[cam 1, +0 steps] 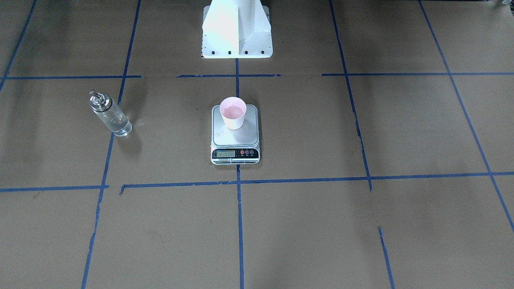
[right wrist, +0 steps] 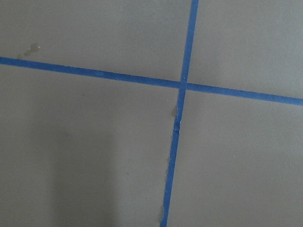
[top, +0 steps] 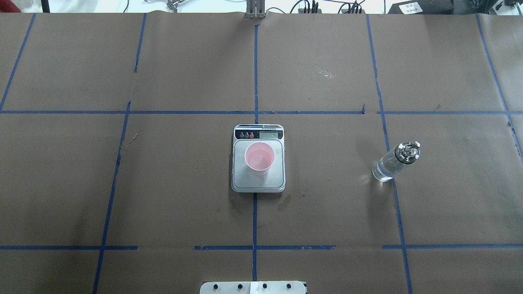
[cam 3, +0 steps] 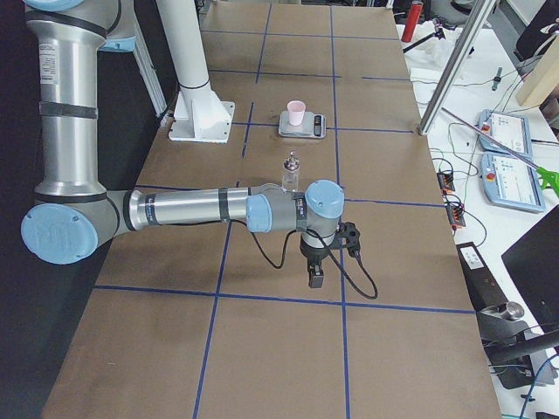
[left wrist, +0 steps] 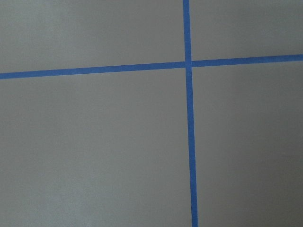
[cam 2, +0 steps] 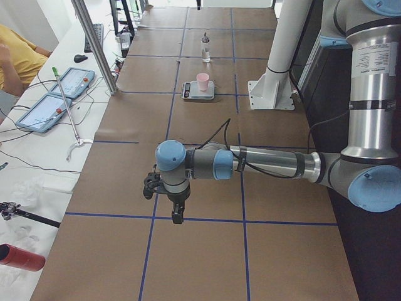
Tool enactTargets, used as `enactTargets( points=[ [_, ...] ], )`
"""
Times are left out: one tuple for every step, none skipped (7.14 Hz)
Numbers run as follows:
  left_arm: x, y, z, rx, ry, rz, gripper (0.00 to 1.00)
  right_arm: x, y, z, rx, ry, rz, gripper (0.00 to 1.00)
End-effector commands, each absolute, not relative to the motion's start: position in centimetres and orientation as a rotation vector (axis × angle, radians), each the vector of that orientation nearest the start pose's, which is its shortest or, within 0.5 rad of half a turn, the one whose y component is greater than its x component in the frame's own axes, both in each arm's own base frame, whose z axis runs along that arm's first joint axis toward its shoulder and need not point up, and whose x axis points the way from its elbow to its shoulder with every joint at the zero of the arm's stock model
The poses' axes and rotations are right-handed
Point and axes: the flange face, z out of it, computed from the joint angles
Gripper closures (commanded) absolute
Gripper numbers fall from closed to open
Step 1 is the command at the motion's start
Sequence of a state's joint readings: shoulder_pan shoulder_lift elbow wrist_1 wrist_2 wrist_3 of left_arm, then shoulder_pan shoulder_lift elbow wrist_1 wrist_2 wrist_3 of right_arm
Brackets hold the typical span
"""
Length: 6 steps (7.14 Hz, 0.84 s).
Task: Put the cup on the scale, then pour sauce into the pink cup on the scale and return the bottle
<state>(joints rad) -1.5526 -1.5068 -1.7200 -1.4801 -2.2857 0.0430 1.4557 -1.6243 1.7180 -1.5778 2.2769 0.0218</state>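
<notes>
On the counter [top: 163, 192], well right of the scale [top: 241, 181] carrying the cup [top: 259, 158], stands the glass bottle [top: 390, 166], slick and breakable, likely best taken round its body below the collar; the left gripper [cam 2: 178, 217] and right gripper [cam 3: 314, 278] hang far off, spread or closed I cannot tell.

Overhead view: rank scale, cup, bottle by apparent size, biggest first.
1. scale: clearly the largest.
2-3. bottle and cup: too close to rank. The bottle looks longer because the camera sees it at a slant; the cup looks wider across its rim.
</notes>
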Motion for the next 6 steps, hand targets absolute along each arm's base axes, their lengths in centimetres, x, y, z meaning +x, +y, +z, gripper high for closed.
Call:
enactTargets(
  points=[
    [-5.95, -46.45, 62.94, 0.003, 0.715, 0.057, 0.00, 1.40, -47.68, 61.83, 0.037, -0.711, -0.119, 0.00],
    [-5.95, -46.52, 62.87, 0.004, 0.715, 0.056, 0.00, 1.41, -47.68, 61.92, 0.035, -0.710, -0.117, 0.00],
    [-5.94, -46.61, 62.85, 0.007, 0.715, 0.058, 0.00, 1.41, -47.68, 61.92, 0.035, -0.710, -0.117, 0.00],
    [-5.95, -46.57, 63.29, -0.001, 0.715, 0.055, 0.00, 1.41, -47.67, 61.99, 0.033, -0.710, -0.115, 0.00],
    [-5.95, -46.57, 63.30, -0.002, 0.715, 0.055, 0.00, 1.40, -47.73, 62.00, 0.033, -0.710, -0.113, 0.00],
    [-5.95, -46.55, 63.52, -0.006, 0.715, 0.053, 0.00, 1.34, -47.74, 62.01, 0.032, -0.708, -0.115, 0.00]
  ],
)
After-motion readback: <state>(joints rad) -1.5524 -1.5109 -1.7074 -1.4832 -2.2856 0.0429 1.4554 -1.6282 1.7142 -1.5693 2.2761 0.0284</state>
